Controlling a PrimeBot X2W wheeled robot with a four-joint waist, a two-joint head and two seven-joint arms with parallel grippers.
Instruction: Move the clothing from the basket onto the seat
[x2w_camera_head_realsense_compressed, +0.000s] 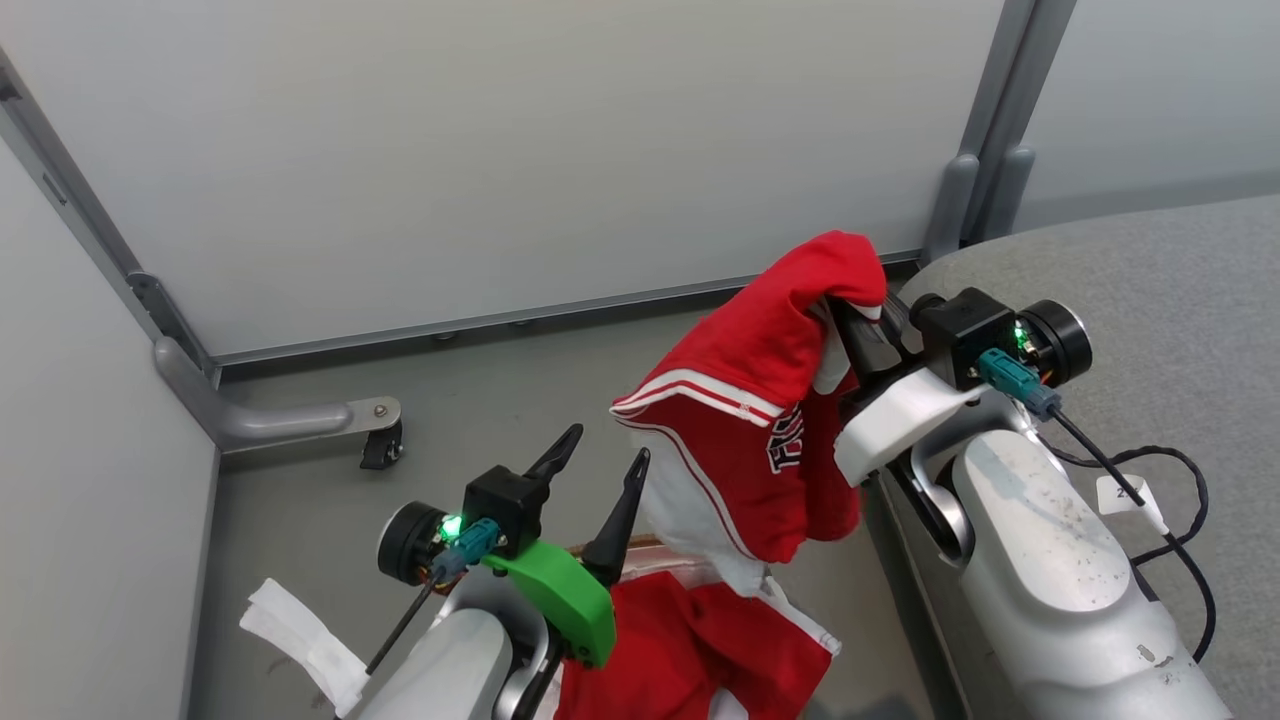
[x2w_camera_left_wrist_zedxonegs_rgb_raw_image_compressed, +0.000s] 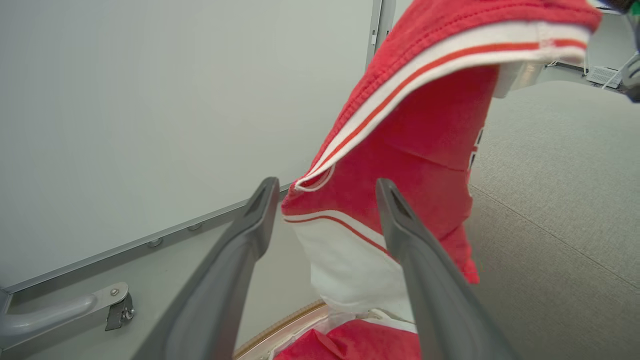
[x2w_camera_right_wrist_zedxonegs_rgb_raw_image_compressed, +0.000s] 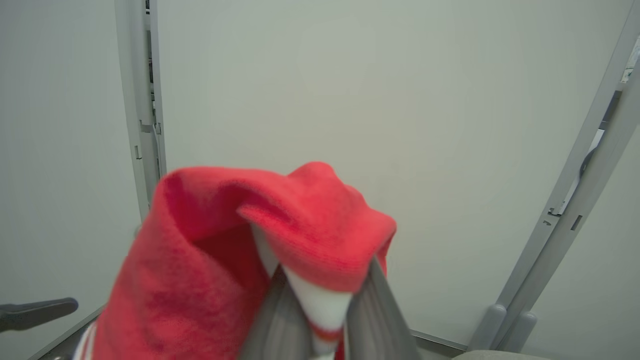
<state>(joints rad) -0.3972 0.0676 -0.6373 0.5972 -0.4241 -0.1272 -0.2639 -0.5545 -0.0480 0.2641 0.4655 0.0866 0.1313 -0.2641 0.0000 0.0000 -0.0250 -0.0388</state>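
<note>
**Right gripper lifts 1 red garment beside the couch**

Head view: the right gripper is clamped on a striped red garment, which hangs down from its fingers, just left of the grey couch. The left gripper sits lower and further left, fingers spread and empty. A 2nd red garment lies beside it.

Left wrist view: the 2 fingers stand apart. The hanging garment is just beyond them, and the basket with the 2nd garment lies below their tips.

Right wrist view: the closed fingers pinch white trim, with red fabric draped over their tips.
</note>
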